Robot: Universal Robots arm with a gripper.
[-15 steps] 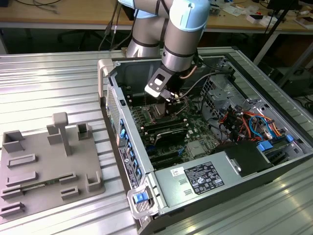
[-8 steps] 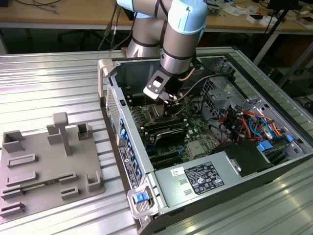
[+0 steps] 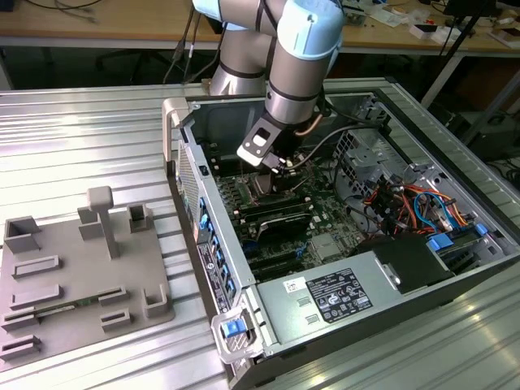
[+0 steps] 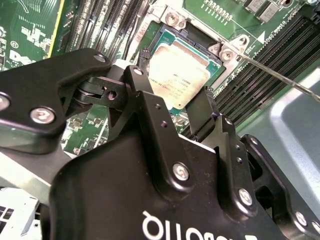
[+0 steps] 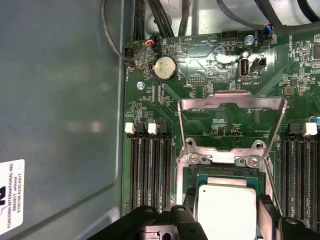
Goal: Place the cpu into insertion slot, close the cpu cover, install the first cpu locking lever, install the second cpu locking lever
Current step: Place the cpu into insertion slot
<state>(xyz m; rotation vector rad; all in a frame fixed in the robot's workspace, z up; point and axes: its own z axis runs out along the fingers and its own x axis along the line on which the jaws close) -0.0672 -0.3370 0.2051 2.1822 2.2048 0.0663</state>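
While bearing all the rest, table: ribbed metal, spreading well beyond the insertion slot on every side.
Computer case: lies on its side, open face up, with the insertion slot on the board at its floor.
Arm: blue and grey, reaches down into the case directly above the insertion slot.
Fixture plate: grey, with blocks standing on it, outside the case and well apart from the insertion slot, toward the exterior view's left.
Motherboard: green, carries the insertion slot.
Gripper: black, just above the insertion slot; jaws set narrow, with one of the fingertips against each of two opposite edges of the cpu.
Memory slots: long black rows flanking the insertion slot on two sides.
Cpu cover: silver frame, stands raised on its hinge at one edge of the insertion slot.
Insertion slot: square, metal-rimmed, uncovered.
Cpu: silver top up, square over the insertion slot, between the fingertips; whether it is fully seated cannot be told.
Locking lever: thin metal rod, runs off from a corner of the insertion slot across the memory slots.
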